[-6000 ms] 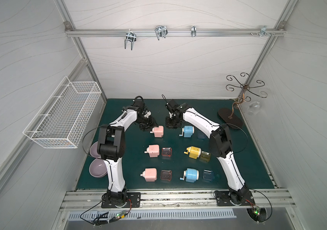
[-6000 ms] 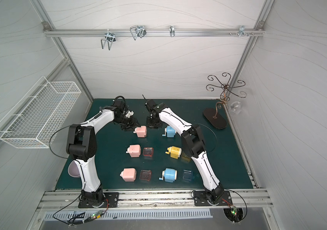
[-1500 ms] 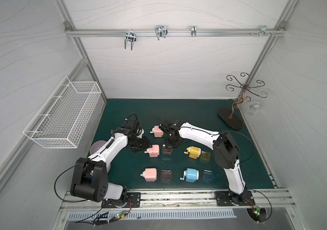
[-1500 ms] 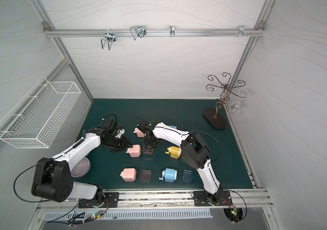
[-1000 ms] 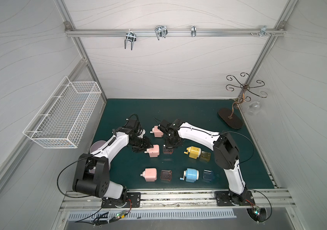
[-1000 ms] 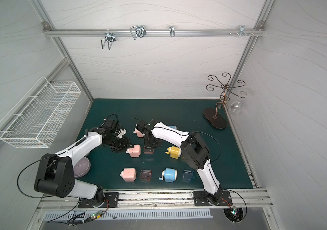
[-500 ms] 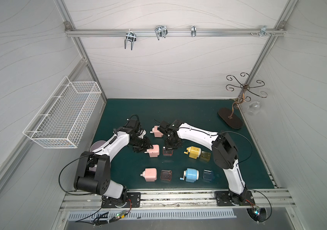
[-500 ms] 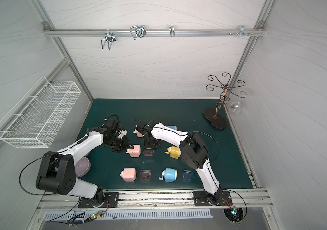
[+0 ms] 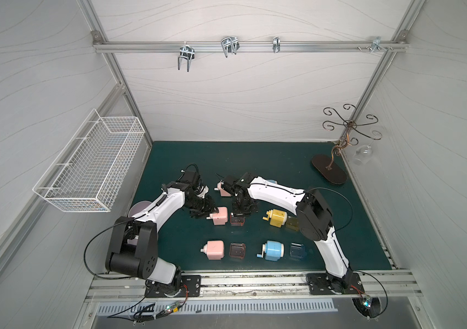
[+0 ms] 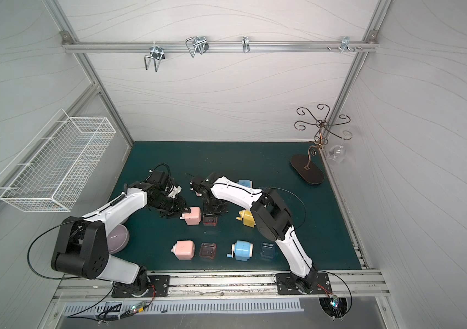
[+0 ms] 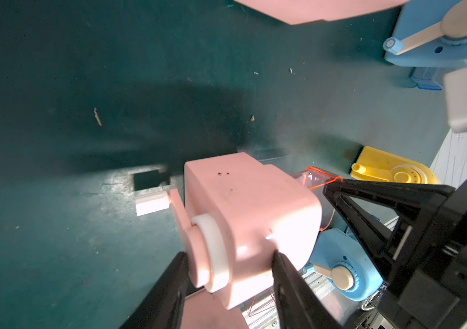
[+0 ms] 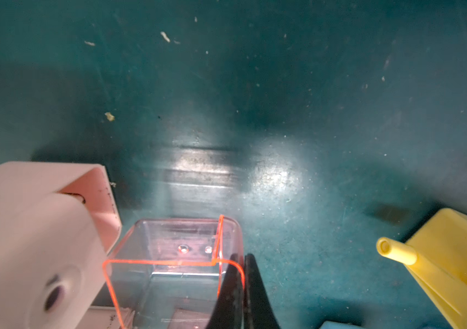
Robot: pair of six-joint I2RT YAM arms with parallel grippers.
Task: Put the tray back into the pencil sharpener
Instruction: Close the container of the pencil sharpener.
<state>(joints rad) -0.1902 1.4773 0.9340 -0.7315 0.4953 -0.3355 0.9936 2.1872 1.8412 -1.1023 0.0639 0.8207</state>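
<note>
A pink pencil sharpener (image 9: 220, 215) (image 10: 192, 215) stands in the middle row of the green mat. My left gripper (image 11: 229, 257) is shut on its crank end, one finger on each side of the body (image 11: 252, 210). The clear red tray (image 12: 169, 262) (image 9: 237, 220) is beside the sharpener's open slot side (image 12: 27, 228), outside the body. My right gripper (image 12: 242, 259) is shut on the tray's side wall, pinching the thin wall between both fingers. Its black fingers (image 11: 397, 205) show past the sharpener in the left wrist view.
On the mat are a yellow sharpener (image 9: 276, 218) with its tray, a pink sharpener (image 9: 213, 250), a red tray (image 9: 237, 251), a blue sharpener (image 9: 273, 250), a blue tray (image 9: 297, 251), and another pink sharpener (image 9: 223, 190) behind. A purple bowl (image 9: 138, 206) sits left, a wire stand (image 9: 329, 169) back right.
My left gripper has closed onto the pink sharpener's crank end. The right gripper has stayed shut on the tray's wall, almost in the same place.
</note>
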